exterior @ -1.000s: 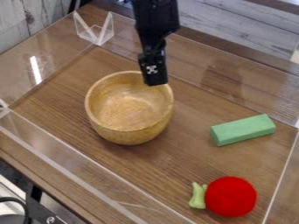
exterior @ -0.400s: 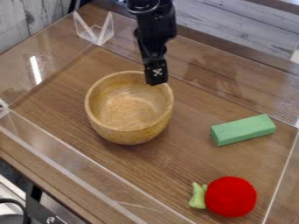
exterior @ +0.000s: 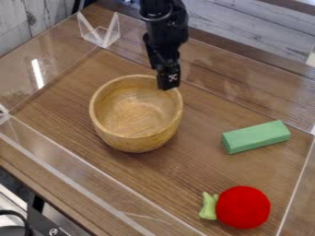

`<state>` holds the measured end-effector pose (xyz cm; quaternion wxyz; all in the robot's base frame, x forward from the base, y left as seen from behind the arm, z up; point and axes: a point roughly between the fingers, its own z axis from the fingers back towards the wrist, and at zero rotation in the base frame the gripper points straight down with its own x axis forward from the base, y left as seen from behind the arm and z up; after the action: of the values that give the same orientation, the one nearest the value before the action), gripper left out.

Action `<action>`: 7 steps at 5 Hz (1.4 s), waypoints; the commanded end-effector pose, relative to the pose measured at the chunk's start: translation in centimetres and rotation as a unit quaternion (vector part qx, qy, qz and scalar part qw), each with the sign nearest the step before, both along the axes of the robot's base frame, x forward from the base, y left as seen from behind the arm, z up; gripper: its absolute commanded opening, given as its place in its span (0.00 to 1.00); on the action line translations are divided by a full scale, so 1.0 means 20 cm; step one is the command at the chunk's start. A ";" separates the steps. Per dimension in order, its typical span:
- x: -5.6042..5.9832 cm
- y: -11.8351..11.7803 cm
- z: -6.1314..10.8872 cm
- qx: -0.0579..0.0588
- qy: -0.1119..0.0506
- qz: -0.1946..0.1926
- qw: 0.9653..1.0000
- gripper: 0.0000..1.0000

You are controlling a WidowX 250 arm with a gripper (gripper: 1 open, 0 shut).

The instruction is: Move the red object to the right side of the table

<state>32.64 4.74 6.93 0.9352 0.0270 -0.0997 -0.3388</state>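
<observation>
The red object (exterior: 244, 206), a small round bright-red ball with a light-green leafy piece on its left, lies on the table (exterior: 62, 88) near the front right corner. My gripper (exterior: 168, 79) hangs from a black arm over the far rim of the wooden bowl, well away from the red object, toward the back left. Nothing is between its fingers and it stands open.
A round wooden bowl (exterior: 103, 100) sits left of centre, directly under the gripper tip. A green rectangular block (exterior: 256, 136) lies on the right between the bowl and the red ball. Low clear acrylic walls (exterior: 289, 198) edge the tabletop; a clear stand (exterior: 99, 29) sits at the back left.
The gripper has shifted slightly right and back along the bowl's far rim. The red ball, block and bowl have not moved.
</observation>
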 end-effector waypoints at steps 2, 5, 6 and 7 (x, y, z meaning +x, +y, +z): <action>0.08 0.07 0.08 0.014 -0.048 0.075 0.996 1.00; 0.20 0.16 0.09 0.003 -0.081 0.141 0.987 1.00; 0.24 0.16 0.07 -0.002 -0.086 0.162 0.983 1.00; 0.18 0.14 -0.04 -0.008 -0.072 0.135 0.988 1.00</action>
<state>35.87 7.14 4.82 0.9658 0.0469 -0.1468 -0.2087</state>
